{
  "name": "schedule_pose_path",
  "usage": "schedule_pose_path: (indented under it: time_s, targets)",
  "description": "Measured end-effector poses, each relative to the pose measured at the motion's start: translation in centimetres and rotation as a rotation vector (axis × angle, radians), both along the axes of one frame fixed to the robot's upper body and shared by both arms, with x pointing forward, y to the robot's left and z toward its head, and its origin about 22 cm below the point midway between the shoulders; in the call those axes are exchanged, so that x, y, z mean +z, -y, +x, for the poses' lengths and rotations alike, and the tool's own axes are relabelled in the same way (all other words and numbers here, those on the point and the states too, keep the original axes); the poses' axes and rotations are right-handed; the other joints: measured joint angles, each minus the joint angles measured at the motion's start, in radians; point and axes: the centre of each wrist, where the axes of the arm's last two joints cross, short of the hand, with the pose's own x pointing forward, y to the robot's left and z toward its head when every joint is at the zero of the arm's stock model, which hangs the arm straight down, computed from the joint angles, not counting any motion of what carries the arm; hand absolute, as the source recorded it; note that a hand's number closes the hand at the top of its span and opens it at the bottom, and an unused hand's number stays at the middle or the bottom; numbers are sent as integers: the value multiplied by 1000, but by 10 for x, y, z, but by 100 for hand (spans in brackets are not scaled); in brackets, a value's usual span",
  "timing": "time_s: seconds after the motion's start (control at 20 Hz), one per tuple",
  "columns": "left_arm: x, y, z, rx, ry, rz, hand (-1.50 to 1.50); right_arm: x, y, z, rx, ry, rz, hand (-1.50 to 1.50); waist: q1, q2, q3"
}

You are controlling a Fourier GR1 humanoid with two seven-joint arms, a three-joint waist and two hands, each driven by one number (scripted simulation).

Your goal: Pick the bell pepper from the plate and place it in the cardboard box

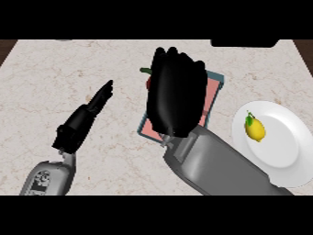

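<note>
A pale marble counter (50,92) fills the view, with dark wood showing at its far corners. The right forearm (220,165) comes in from the lower edge and its right hand (176,92) hangs back-up over the cardboard box (213,89), hiding most of it. A white plate (287,151) lies to the right of the box, near the counter's right side. The left hand (84,119) rests at the left, released, its fingers straight. A lemon (255,130) lies on the plate. The bell pepper (148,84) is off the plate: a red sliver and green stem peek out at the right hand's left edge, above the box's left rim. Whether that hand grasps it, I cannot tell.
</note>
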Motion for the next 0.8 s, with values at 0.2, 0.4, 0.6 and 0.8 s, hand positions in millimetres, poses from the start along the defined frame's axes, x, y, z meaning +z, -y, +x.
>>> schedule_pose_path:
  time_s: [0.2, 0.4, 0.6, 0.8]
  targets:
    - [2, 5, 0, -6, -3, -5, 0, -16, 3, 21, -43, -55, -17, 150, -2, 1, 0]
    - [1, 2, 3, -1, 7, -4, 0, -38, 16, 37, -82, -137, 46, -150, 1, 4, 1]
    - [1, 5, 2, -8, 5, -2, 0, -57, 33, 48, -105, -202, 173, -150, 3, 5, 2]
    - [2, 6, 0, -11, 4, -5, 0, -76, 39, 54, -89, -201, 273, -150, 5, 4, 2]
